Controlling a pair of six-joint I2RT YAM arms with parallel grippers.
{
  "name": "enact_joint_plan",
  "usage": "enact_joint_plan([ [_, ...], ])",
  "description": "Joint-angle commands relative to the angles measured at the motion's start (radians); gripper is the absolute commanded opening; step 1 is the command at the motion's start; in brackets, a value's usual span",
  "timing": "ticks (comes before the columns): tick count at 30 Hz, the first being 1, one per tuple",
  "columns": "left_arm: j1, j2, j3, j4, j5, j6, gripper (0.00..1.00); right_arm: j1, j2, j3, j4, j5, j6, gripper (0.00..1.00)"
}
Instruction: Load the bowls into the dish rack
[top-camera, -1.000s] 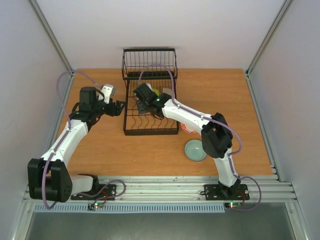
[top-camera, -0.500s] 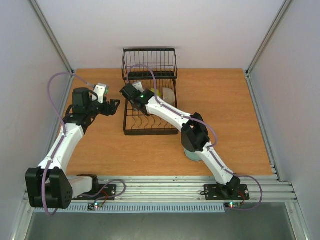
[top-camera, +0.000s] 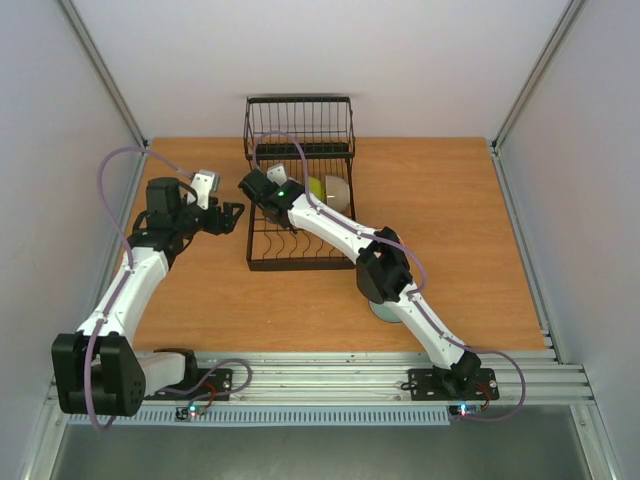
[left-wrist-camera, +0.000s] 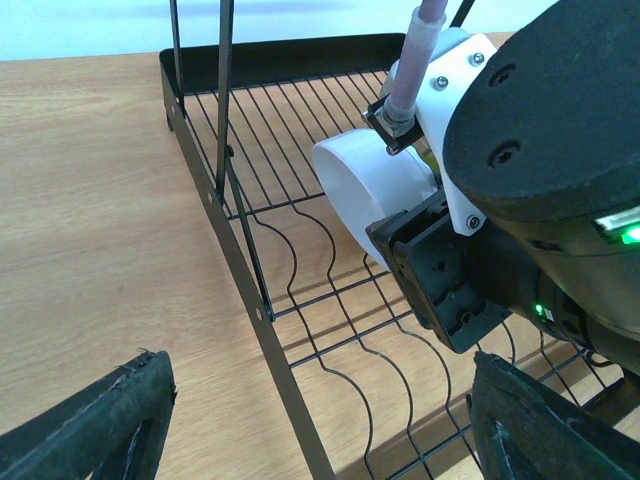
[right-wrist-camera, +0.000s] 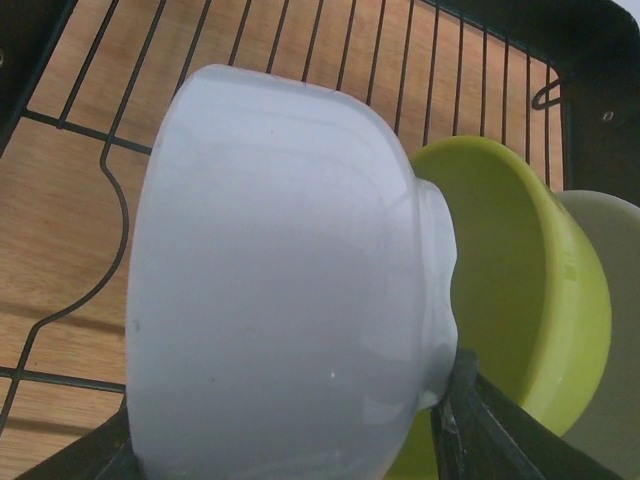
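Right gripper (top-camera: 258, 186) clamped on white bowl (right-wrist-camera: 280, 290), upper left of dish rack (top-camera: 300, 264) — tipped on edge, seemingly touching yellow-green bowl (right-wrist-camera: 520, 310). Left gripper (top-camera: 228, 216) spread apart, left of rack.

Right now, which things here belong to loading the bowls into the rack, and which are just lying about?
Job:
dish rack
white bowl, held in the right gripper over the rack
yellow-green bowl and cream bowl, standing in the rack
teal bowl, on the table under the right arm

Just there:
cables
left gripper, open beside the rack
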Motion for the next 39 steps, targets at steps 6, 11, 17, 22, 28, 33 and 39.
enact_joint_plan([
  [6, 0.005, 0.016, 0.000, 0.046, 0.020, 0.001, 0.81, 0.009, 0.038, 0.032, 0.020, -0.064, -0.018, 0.01],
  [11, 0.005, 0.017, -0.001, 0.045, 0.021, 0.001, 0.81, 0.009, 0.040, 0.030, 0.037, -0.110, -0.021, 0.01],
  [17, 0.005, 0.009, -0.003, 0.042, 0.023, 0.003, 0.81, 0.009, 0.034, 0.004, 0.055, -0.147, -0.021, 0.14],
  [22, 0.005, 0.006, -0.006, 0.041, 0.023, 0.006, 0.81, 0.014, -0.041, -0.139, 0.169, -0.179, -0.036, 0.64],
  [28, 0.036, 0.006, -0.010, 0.041, 0.028, 0.009, 0.81, 0.025, -0.184, -0.344, 0.320, -0.184, -0.062, 0.79],
  [33, 0.035, 0.007, -0.012, 0.036, 0.031, 0.009, 0.81, 0.057, -0.270, -0.447, 0.386, -0.151, -0.094, 0.80],
  [39, 0.035, 0.002, -0.019, 0.032, 0.027, 0.015, 0.81, 0.090, -0.458, -0.660, 0.495, -0.115, -0.098, 0.79],
])
